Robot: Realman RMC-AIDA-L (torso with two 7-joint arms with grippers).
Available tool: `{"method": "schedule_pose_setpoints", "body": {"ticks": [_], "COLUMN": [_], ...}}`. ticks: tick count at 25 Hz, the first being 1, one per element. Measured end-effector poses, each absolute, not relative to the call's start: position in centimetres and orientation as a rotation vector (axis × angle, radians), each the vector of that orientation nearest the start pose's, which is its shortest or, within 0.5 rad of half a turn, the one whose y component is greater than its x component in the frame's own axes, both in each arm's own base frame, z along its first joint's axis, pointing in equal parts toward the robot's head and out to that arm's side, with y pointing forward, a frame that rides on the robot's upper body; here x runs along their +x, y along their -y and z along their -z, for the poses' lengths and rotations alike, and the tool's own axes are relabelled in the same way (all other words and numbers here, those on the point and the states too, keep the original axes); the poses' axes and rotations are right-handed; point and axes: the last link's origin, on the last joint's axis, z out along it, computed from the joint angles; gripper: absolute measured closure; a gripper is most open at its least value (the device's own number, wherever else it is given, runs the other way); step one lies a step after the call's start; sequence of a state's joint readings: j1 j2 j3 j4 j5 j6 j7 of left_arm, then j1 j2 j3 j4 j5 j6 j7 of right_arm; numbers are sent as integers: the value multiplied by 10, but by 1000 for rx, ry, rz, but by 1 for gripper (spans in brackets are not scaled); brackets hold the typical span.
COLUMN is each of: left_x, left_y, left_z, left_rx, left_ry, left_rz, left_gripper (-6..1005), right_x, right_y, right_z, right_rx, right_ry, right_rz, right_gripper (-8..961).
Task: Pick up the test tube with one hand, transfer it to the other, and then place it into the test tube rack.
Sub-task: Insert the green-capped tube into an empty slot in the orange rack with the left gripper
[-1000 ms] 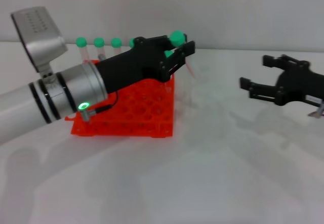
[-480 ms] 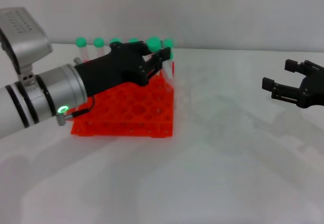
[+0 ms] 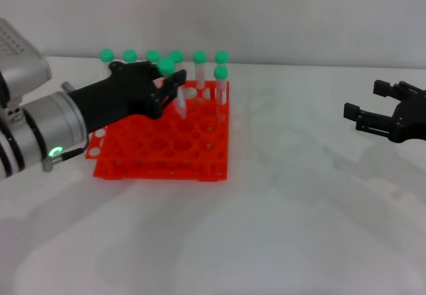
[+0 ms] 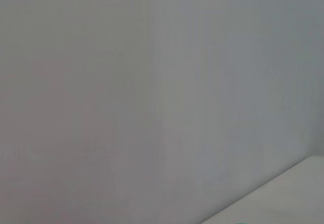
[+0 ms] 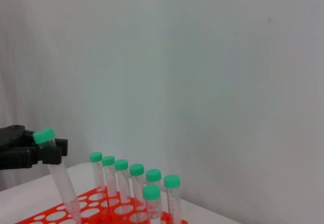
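1 test tube (image 3: 174, 90) tilted over the test tube rack (image 3: 170, 145), clamped in left pincer (image 3: 168, 85); right pincer (image 3: 373, 108) wide, apart.

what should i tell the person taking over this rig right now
Left gripper: shut on the test tube just below its green cap, over the far part of the test tube rack. The tube hangs tilted, tip down toward the rack holes.
Right gripper: open, holding nothing, off to the right above the table, well clear of the rack.
Done: the tube is up and in the left gripper.
Left: lower the tube into a free hole, release, retract. Seven capped tubes already stand along the rack's far side; avoid knocking them.
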State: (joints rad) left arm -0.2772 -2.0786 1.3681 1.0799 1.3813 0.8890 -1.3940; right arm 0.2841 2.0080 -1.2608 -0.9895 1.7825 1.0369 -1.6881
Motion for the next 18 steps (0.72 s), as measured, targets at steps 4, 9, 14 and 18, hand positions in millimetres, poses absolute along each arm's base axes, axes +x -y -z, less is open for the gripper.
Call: {"method": "schedule_pose_setpoints", "body": {"ticks": [4, 9, 14, 18], "left_x": [-222, -229, -235, -233], "left_y": [-364, -370, -386, -395], "left_z": [-13, -17, -24, -22], "left_rx": [-2277, -2236, -2180, -2188], "left_ry": [389, 345, 390, 400], "left_rz": [645, 610, 659, 686], "left_gripper": [773, 772, 771, 770], "right_x": [244, 241, 240, 241], "right_y": [-364, -368, -370, -369], "right_z": [-39, -34, -32, -31], "right_rx": [-2312, -2321, -2329, -2328], "right_ry": [-545, -552, -550, -557], "right_rz": [-737, -740, -737, -737], "right_gripper": [93, 93, 93, 93]}}
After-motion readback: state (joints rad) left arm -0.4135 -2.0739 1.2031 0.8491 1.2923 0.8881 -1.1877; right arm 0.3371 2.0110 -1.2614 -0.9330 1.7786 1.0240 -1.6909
